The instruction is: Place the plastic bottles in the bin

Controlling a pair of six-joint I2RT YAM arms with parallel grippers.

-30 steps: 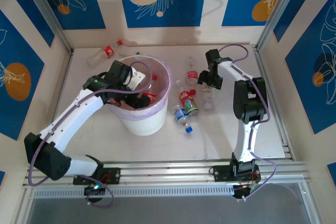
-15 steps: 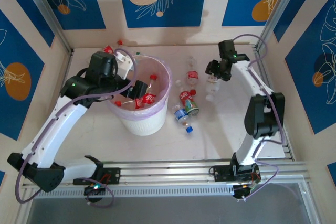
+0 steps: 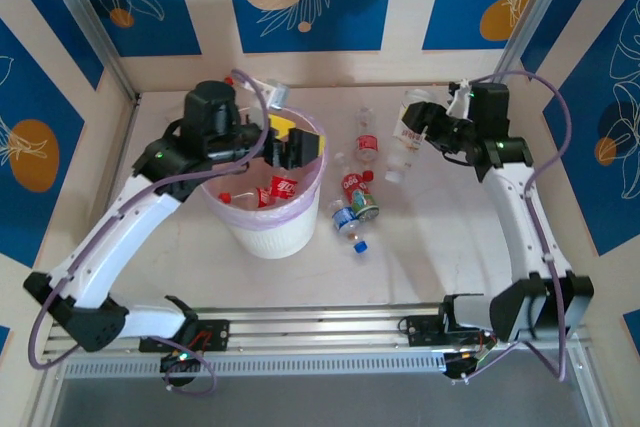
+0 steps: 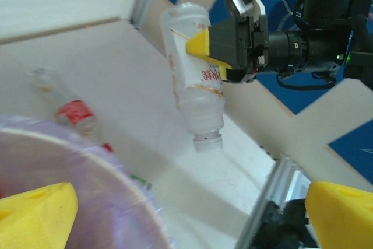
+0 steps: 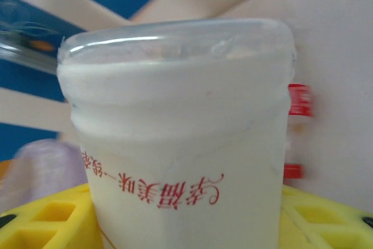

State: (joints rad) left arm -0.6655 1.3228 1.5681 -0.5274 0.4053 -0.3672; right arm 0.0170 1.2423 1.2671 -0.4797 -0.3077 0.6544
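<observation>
My right gripper (image 3: pixel 428 125) is shut on a cloudy white plastic bottle (image 3: pixel 408 127) with red writing, held in the air right of the bin, neck pointing down. In the right wrist view that bottle (image 5: pixel 180 144) sits between the yellow fingers (image 5: pixel 46 220). The left wrist view has the same bottle (image 4: pixel 195 86) in the right gripper (image 4: pixel 227 51). The white bin (image 3: pixel 275 232) with its pinkish bag holds red-labelled bottles (image 3: pixel 282 187). My left gripper (image 3: pixel 297 142) hangs open over the bin's far right rim (image 4: pixel 99 173), its yellow fingertips (image 4: pixel 35 211) wide apart with nothing between them.
Several more bottles lie on the table right of the bin: a red-labelled one (image 3: pixel 366 144), another (image 3: pixel 352 185), and a blue-capped one (image 3: pixel 345 219). One bottle (image 4: pixel 70 109) shows beyond the bin rim. Walls close in the table at the back and on both sides.
The right arm has lifted the white bottle off the table and stretched up and to the right. The left arm has swung from inside the bin to its far right rim, still open.
</observation>
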